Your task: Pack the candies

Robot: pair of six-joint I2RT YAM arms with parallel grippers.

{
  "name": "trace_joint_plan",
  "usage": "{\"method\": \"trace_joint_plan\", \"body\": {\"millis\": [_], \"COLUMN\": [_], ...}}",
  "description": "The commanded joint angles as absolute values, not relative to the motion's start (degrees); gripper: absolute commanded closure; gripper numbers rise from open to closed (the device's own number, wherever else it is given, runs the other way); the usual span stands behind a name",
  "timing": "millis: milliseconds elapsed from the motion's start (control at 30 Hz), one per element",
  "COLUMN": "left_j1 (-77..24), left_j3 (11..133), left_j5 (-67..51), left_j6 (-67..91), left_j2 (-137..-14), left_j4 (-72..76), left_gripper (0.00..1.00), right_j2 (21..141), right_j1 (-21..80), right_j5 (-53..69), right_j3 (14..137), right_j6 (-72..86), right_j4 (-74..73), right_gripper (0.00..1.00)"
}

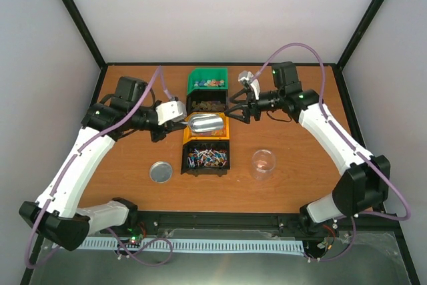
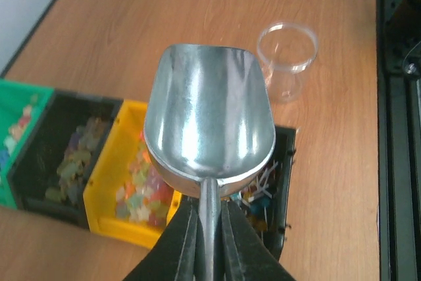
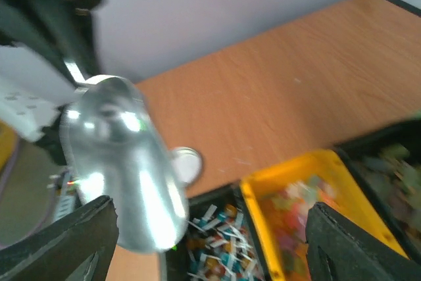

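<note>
legible text: none | candies in the 6 o'clock bin: wrapper print too small to read | scoop: bare metal, glare only | cup, lid: nothing readable

A flat orange-brown wood-grain table top fills the middle of the enclosure. It is boxed in by a plain pale grey-white back wall and matching side walls, which meet along slanted black metal frame posts. Along the table's near edge runs a black metal rail and then a white slotted strip — below that lies a dull grey surface — and the light falls soft and even, with a faint sheen on the wood.
</note>
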State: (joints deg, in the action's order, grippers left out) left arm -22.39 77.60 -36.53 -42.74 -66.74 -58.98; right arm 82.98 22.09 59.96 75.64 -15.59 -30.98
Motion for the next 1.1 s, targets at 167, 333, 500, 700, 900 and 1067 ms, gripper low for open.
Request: {"method": "trace_joint_plan", "body": {"millis": [167,333,500,700,900,1067], "left_j1": [-14.63,-14.50,-14.50,-14.50,-14.71,-16.83], "left_j3": [70.94,68.91,69.29,68.56,68.23,68.52], "left_j5": [-31.42,-28.06,-25.23,-24.26,-24.34,-23.46], "left_j6": [-46.92,-44.19,-43.94,-43.61,-45.42,-47.36], "left_j2": [-65.43,-66.83,-68.58,-67.89,-68.14,-69.39], "left_j4": [-62.80,-61.68,-64.14,-64.96,-67.63,-72.52], "left_gripper": [0.99,0.99,0.99,0.99,0.99,0.99], "right_j2": [95.07,102.08,106.30,110.85,115.15,118.11], "right_j1": [22.58,26.04,29.40,30.14,28.42,25.91], "right_j5": [26.71,21.94,16.14,11.85,8.04,8.74], "right_j3": [78.38,81.44,83.14,84.67,87.04,91.68], "right_j6": [-6.19,-4.96,-5.97,-6.50,-9.04,-9.49], "right_j4": [-33.30,-34.25,-33.93,-34.67,-35.30,-35.98], "right_gripper": [0.18,0.22,0.25,0.31,0.34,0.43]}}
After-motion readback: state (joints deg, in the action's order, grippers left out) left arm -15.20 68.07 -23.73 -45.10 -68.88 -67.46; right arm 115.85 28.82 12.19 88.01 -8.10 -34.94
